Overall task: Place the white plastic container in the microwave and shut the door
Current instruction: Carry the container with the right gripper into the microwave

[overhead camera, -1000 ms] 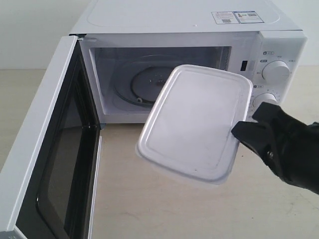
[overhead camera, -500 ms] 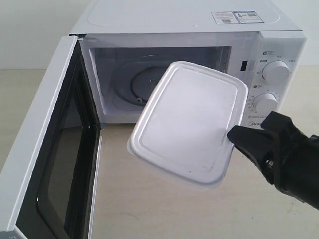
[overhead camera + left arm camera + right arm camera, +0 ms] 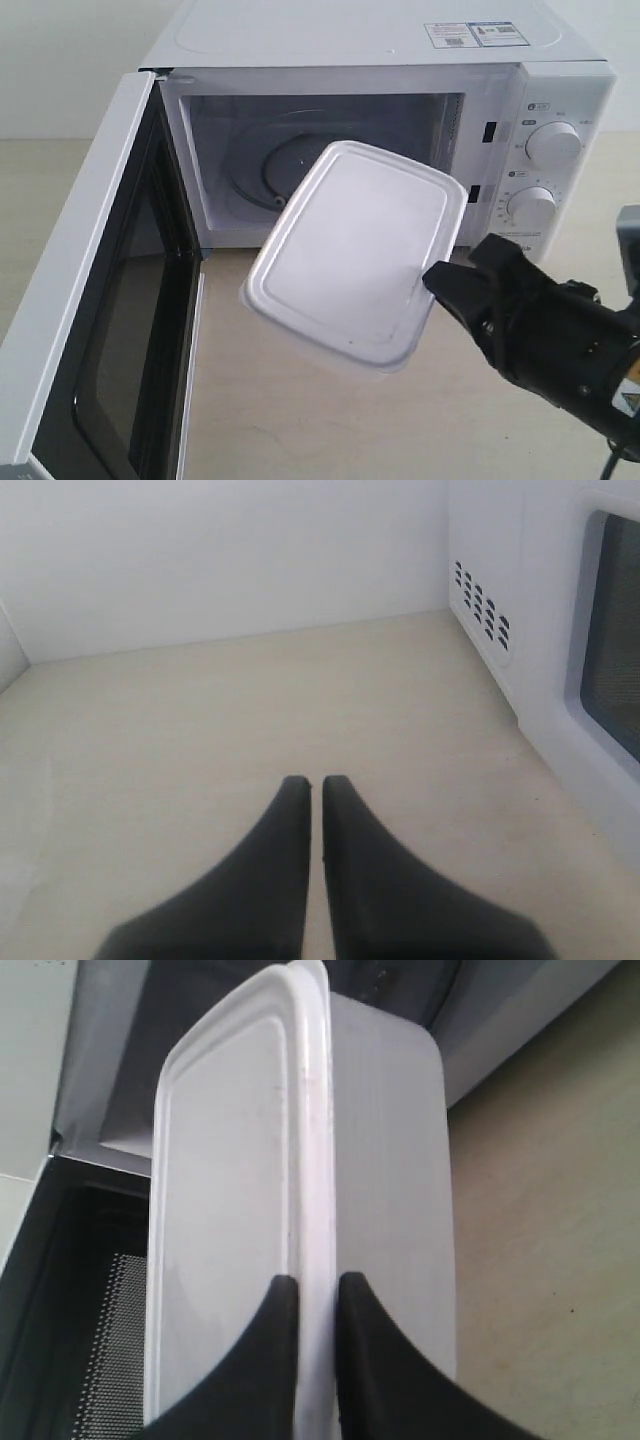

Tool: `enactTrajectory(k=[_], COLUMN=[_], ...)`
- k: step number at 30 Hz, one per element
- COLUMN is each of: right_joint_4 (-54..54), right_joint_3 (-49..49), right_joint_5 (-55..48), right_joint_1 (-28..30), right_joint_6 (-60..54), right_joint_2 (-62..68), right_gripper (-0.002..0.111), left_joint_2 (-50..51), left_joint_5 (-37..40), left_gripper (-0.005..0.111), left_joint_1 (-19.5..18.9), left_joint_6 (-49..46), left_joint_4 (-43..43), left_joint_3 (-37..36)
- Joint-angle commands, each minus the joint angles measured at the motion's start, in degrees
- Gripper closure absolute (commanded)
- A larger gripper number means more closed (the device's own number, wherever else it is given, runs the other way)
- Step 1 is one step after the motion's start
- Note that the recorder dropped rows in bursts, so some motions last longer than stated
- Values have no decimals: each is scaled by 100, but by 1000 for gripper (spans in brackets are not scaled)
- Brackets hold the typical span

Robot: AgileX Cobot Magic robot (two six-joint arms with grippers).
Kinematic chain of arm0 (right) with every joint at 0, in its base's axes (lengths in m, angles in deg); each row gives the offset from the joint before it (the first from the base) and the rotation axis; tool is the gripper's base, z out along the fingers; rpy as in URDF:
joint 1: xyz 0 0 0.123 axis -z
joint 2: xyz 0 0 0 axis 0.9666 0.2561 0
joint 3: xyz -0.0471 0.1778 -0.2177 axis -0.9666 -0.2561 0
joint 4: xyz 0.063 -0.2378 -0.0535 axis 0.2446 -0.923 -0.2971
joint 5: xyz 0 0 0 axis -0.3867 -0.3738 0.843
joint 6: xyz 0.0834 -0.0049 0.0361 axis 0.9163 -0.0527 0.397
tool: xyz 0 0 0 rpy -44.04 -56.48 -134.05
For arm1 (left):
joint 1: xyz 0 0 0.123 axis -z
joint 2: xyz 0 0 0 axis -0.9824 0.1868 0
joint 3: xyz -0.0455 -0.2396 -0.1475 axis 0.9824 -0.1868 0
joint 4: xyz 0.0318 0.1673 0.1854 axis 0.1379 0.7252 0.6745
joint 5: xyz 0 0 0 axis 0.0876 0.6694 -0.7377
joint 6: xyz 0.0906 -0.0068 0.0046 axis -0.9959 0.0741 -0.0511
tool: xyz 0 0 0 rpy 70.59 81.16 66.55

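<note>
The white plastic container (image 3: 350,255) hangs tilted in the air in front of the microwave's (image 3: 560,110) open cavity, lid facing the camera. My right gripper (image 3: 432,280) is shut on the container's rim at its right end; in the right wrist view the fingertips (image 3: 280,1295) pinch the rim of the container (image 3: 230,1160). The door (image 3: 90,290) stands swung wide open at the left, its dark inner face showing. The glass turntable (image 3: 275,170) is partly hidden behind the container. My left gripper (image 3: 313,785) is shut on nothing, low over the table beside the microwave's side wall (image 3: 510,590).
Two round knobs (image 3: 552,143) sit on the microwave's right panel. The beige tabletop (image 3: 300,400) stretches in front of the cavity, between the open door and my right arm. Vent slots (image 3: 482,602) mark the microwave's side near my left gripper.
My right gripper has carried the container left and lower, and its far end now points more towards the cavity opening. The arm shows further into the frame. The door has not moved.
</note>
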Motion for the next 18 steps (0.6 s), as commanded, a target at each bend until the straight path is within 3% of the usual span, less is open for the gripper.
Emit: enactTrajectory(k=[1, 18], right_joint_4=[-48, 1496], right_joint_3=[448, 2228], right_joint_5=[292, 554], right_joint_1=[-14, -14], right_joint_6=[58, -31], right_joint_2=[591, 2209], right_gripper=[108, 108], left_joint_2=[-17, -17], left_joint_5=[-9, -9], left_gripper=[102, 102], left_joint_1=[-8, -8], left_joint_6=[62, 62], left_joint_4=[-51, -51], left_joint_3=[-14, -14])
